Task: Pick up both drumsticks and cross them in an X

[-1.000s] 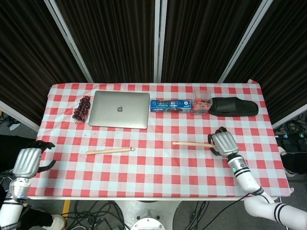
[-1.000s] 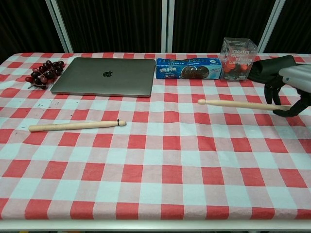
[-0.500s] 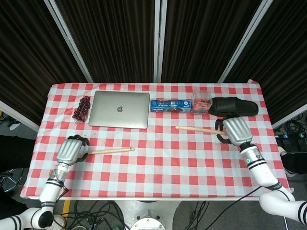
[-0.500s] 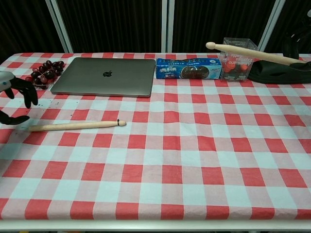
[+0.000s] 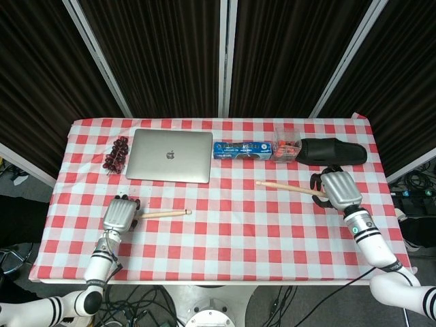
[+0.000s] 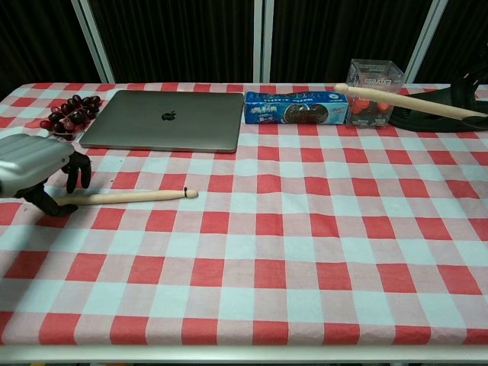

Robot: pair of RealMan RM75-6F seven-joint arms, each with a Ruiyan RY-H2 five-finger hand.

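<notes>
1. My right hand [image 5: 338, 190] holds one drumstick [image 5: 289, 187] by its butt end, lifted off the table [image 5: 225, 238]. In the chest view its shaft slants above the clear snack box [image 6: 373, 92] and the blue biscuit packet [image 6: 296, 107], tip pointing toward the middle.

2. The other drumstick [image 6: 126, 197] lies flat on the checked cloth, in front of the laptop [image 6: 166, 120], its tip toward the centre and its butt end under my left hand [image 6: 34, 171].

3. My left hand is set over that butt end with its fingers [image 6: 77, 171] arched down around the shaft. I cannot tell whether they have closed on it; the stick looks to be resting on the table, so I count it as not yet grasped.

4. I judge both sticks to be wood: light, stiff and smooth. They will not bend or crush, but a round, slick shaft can roll under a poor grip or pivot within it.

5. Holding at the thick butt end suits me, since it leaves the long tapered part free for crossing. The cost is leverage: the far tip may droop or swing, so I want the shaft seated firmly against the thumb.

6. On the flat stick, the risk is pushing it away rather than getting under it.

7. The grapes [image 6: 70, 110] sit near my left hand, so I should lift straight up.
</notes>
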